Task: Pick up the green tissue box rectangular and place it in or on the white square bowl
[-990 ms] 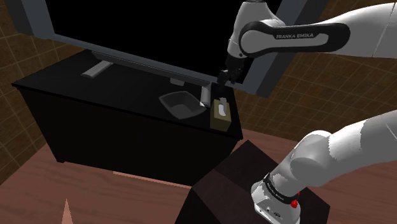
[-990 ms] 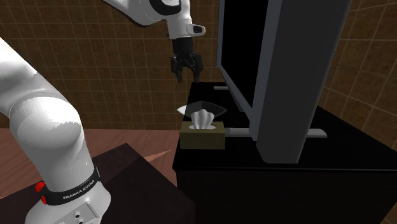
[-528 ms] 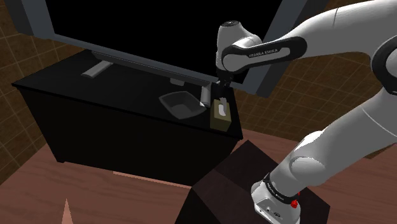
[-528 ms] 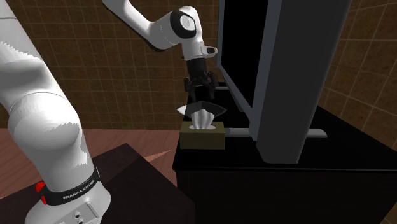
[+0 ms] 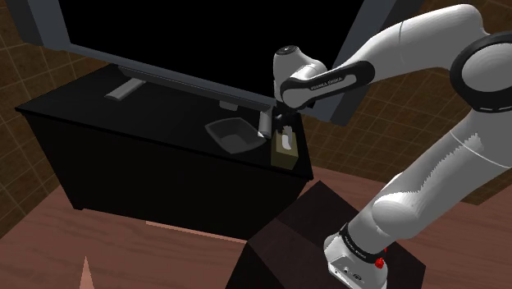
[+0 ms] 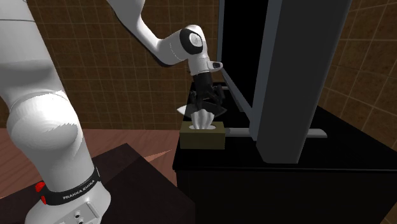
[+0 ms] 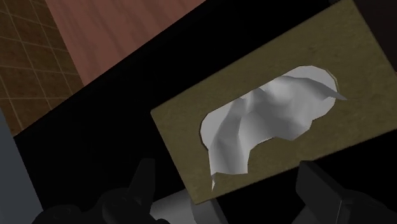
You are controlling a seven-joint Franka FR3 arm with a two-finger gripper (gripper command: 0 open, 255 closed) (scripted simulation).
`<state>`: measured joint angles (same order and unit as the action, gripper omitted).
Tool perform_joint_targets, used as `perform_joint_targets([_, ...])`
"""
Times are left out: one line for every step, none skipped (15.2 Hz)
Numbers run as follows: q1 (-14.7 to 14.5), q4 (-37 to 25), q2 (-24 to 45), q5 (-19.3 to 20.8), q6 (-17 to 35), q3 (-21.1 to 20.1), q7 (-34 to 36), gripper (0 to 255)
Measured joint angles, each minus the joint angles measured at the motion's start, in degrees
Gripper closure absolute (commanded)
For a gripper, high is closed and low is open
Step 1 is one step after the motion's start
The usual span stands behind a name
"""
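Note:
An olive-green tissue box with a white tissue sticking out of its top stands at the near right end of a black cabinet. In the second exterior view the box sits at the cabinet's front corner. A square bowl, drawn dark grey, rests just left of the box in the shoulder view. My gripper hangs close above the box, and in the second exterior view the gripper is down at the tissue. In the wrist view my gripper is open, its fingers wide apart over the box top, not touching it.
A large dark-screened TV fills the back of the cabinet, close behind the gripper; its grey feet rest on the top. Wood floor lies in front, tiled walls behind. The robot's dark stand is beside the cabinet's corner.
The arm has come down and in towards the cabinet, bringing the gripper from well above the tissue box to just over the tissue. Box and bowl have not moved.

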<state>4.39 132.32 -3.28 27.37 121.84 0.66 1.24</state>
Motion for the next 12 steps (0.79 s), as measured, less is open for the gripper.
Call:
perform_joint_targets([0.16, 0.17, 0.50, 0.28, 0.71, 0.16, 0.11, 0])
perform_joint_targets([0.28, 0.32, 1.08, 0.56, 1.44, 0.28, 0.33, 0])
perform_joint_targets([0.40, 0.59, 1.35, 0.77, 1.99, 0.39, 0.43, 0])
perform_joint_targets([0.45, 0.79, 1.42, 0.88, 2.27, 0.45, 0.49, 0])
perform_joint_targets([0.50, 0.92, 1.42, 0.94, 2.43, 0.49, 0.50, 0])
perform_joint_targets([0.51, 0.97, 1.43, 0.97, 2.50, 0.51, 0.50, 0])
perform_joint_targets([0.53, 1.02, 1.44, 1.00, 2.56, 0.52, 0.52, 0])
perform_joint_targets([0.53, 1.04, 1.45, 1.01, 2.60, 0.53, 0.52, 0])
perform_joint_targets([0.54, 1.06, 1.44, 1.02, 2.61, 0.53, 0.53, 0])
perform_joint_targets([0.54, 1.07, 1.44, 1.02, 2.62, 0.53, 0.53, 255])
perform_joint_targets([0.54, 1.07, 1.44, 1.02, 2.62, 0.53, 0.53, 255])
perform_joint_targets([0.63, 0.88, 1.30, 1.41, 2.65, 0.65, 0.54, 255])
